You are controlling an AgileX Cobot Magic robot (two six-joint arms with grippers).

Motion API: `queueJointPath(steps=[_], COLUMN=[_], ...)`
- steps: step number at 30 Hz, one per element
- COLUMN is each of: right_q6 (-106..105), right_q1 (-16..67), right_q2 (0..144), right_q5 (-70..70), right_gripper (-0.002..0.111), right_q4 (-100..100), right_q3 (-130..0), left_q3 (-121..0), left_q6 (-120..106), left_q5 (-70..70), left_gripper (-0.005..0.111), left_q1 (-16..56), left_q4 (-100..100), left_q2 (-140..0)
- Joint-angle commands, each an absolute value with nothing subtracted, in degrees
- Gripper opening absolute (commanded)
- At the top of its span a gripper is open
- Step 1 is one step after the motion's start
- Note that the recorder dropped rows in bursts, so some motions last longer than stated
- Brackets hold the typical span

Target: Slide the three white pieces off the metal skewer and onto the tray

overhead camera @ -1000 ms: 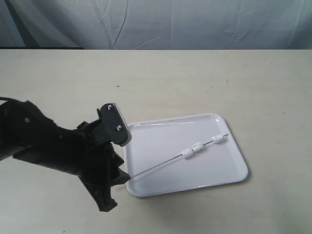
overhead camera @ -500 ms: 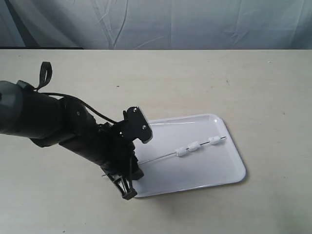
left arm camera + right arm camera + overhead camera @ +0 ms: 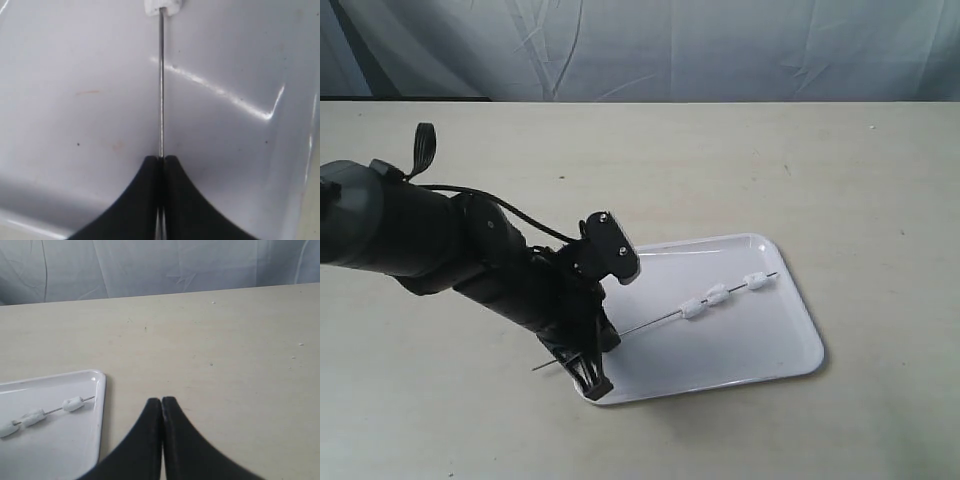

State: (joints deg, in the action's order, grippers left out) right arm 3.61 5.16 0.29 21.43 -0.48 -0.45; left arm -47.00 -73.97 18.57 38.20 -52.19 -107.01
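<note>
The thin metal skewer (image 3: 650, 325) slants over the white tray (image 3: 740, 345), carrying three white pieces (image 3: 694, 309), (image 3: 718, 296), (image 3: 755, 281) near its far end. My left gripper (image 3: 609, 339) is shut on the skewer's near part at the tray's left edge, and a short tail pokes out behind it. In the left wrist view the skewer (image 3: 161, 90) runs from the shut left gripper (image 3: 161, 158) up to one white piece (image 3: 163, 6). My right gripper (image 3: 162, 400) is shut and empty over bare table beside the tray (image 3: 55, 440). From there the pieces (image 3: 73, 403) on the skewer (image 3: 54, 410) show.
A beige table (image 3: 740, 170) carries the tray, backed by a grey-blue cloth (image 3: 720, 50). The bulky black left arm (image 3: 440, 250) with its cable lies across the table's left part. The right arm does not show in the exterior view.
The left arm has swung in and turned at the tray's left edge. The skewer and its three pieces have shifted a little left and up.
</note>
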Motion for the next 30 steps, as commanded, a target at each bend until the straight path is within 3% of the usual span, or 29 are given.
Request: queueJointPath(steps=[1, 12, 21, 30], right_q6=[3.6, 3.6, 3.6, 3.6], right_q1=[5.4, 5.4, 5.4, 5.4], right_q2=[0.0, 0.0, 0.0, 0.0], right_q5=[20.8, 20.8, 20.7, 20.7], right_gripper=[-0.001, -0.001, -0.001, -0.001], right_q4=[-0.4, -0.4, -0.4, -0.4], right_q3=[0.0, 0.0, 0.0, 0.0], left_q3=[-47.2, -48.0, -47.4, -38.2], left_q6=[-73.2, -51.2, -39.3, -27.6], left_q5=[24.5, 22.4, 22.5, 20.2], left_gripper=[0.0, 0.0, 0.0, 0.0], left_q1=[38.5, 38.2, 38.2, 38.2], left_q4=[-49.6, -35.7, -39.8, -45.7], left_q2=[-108.8, -90.3, -75.6, -67.2])
